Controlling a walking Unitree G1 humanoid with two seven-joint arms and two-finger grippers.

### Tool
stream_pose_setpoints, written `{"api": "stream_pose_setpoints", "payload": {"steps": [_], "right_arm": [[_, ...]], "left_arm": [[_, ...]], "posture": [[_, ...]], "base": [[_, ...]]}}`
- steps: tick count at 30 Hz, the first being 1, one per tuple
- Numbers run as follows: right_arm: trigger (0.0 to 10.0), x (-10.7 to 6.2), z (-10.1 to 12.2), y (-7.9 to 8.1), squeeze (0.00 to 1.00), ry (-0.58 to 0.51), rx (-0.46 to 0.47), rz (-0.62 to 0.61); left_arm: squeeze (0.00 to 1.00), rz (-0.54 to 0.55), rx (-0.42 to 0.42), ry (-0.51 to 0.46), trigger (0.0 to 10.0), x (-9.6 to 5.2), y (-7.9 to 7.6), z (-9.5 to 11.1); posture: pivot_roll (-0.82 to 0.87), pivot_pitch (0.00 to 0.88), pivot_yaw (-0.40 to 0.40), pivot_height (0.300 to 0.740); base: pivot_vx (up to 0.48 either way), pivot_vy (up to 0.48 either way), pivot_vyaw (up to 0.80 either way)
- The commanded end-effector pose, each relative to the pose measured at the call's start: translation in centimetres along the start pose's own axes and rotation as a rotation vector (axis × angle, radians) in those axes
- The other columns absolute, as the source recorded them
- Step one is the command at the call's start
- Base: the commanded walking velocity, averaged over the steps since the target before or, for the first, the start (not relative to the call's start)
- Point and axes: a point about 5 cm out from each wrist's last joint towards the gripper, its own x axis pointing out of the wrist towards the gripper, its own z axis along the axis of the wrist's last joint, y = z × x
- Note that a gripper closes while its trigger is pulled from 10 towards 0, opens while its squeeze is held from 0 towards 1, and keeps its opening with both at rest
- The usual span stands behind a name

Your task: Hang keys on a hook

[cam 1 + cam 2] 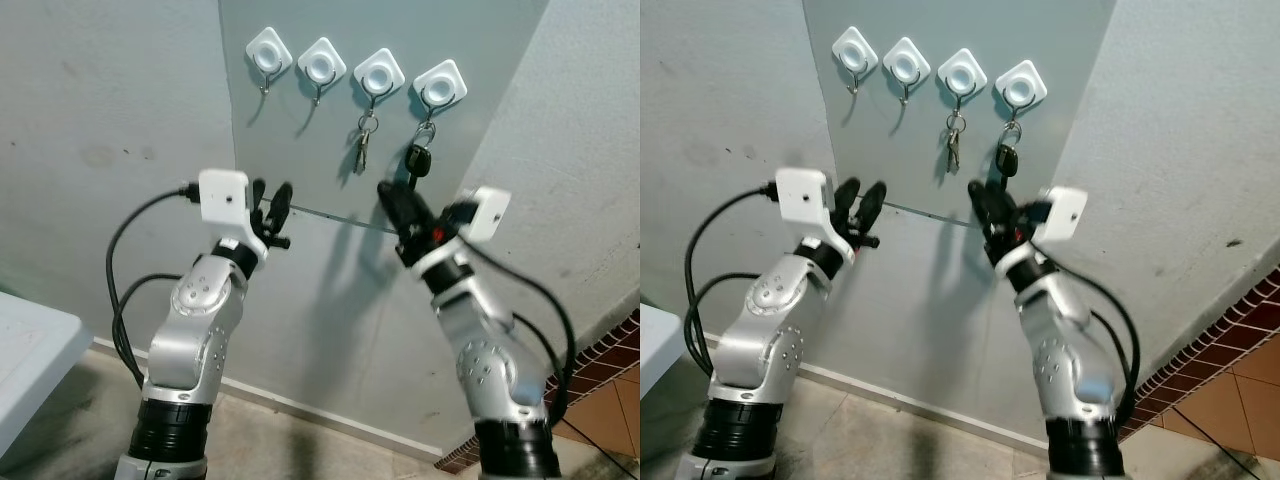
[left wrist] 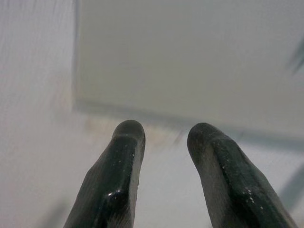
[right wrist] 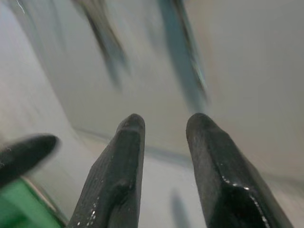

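Observation:
Four white diamond-shaped hooks sit in a row on a grey wall panel (image 1: 300, 150). The two left hooks (image 1: 269, 52) (image 1: 321, 63) are bare. A bunch of silver keys (image 1: 364, 145) hangs from the third hook (image 1: 378, 73). A black car key (image 1: 418, 160) hangs from the fourth hook (image 1: 440, 83). My right gripper (image 1: 395, 203) is raised just below and left of the black key, open, with nothing between its fingers (image 3: 128, 156). My left gripper (image 1: 272, 195) is raised below the bare hooks, also open and holding nothing.
A white table corner (image 1: 25, 350) juts in at the lower left. The wall turns a corner on the right, with red brick paving (image 1: 600, 400) at its foot. Black cables (image 1: 120, 300) loop beside my left arm.

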Motion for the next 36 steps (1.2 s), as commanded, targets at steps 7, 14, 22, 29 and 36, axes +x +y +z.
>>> {"api": "stream_pose_setpoints", "payload": {"steps": [7,14,22,29,36], "right_arm": [[10.0,-4.0,-6.2,-3.2,1.00,0.173,-0.149,-0.121],[10.0,-8.1,-11.1,-6.4,1.00,0.385,-0.193,-0.264],[10.0,-13.5,-14.9,-8.8,1.00,0.645,-0.200,-0.462],[10.0,-17.4,-16.7,-8.8,1.00,0.780,-0.167,-0.566],[10.0,-22.0,-18.2,-8.2,1.00,0.929,-0.136,-0.627]], "left_arm": [[0.00,0.032,0.045,0.174,10.0,-1.0,0.4,-7.6],[0.00,-0.007,0.058,0.320,10.0,-2.5,0.0,-13.1],[0.00,-0.054,0.022,0.549,10.0,-6.2,-0.9,-18.4],[0.00,0.025,-0.033,0.691,10.0,-9.6,0.0,-20.9],[0.00,0.050,-0.016,0.814,10.0,-13.2,1.0,-22.8]], "posture": [[0.14,0.000,-0.033,0.740],[0.14,0.000,-0.031,0.740],[0.11,0.000,-0.020,0.740],[0.11,0.000,-0.017,0.740],[0.10,0.000,-0.011,0.740]], "base": [[0.000,0.000,0.00],[0.000,0.000,0.00],[0.000,0.000,0.00],[0.000,0.000,0.00],[0.000,0.000,0.00]]}}
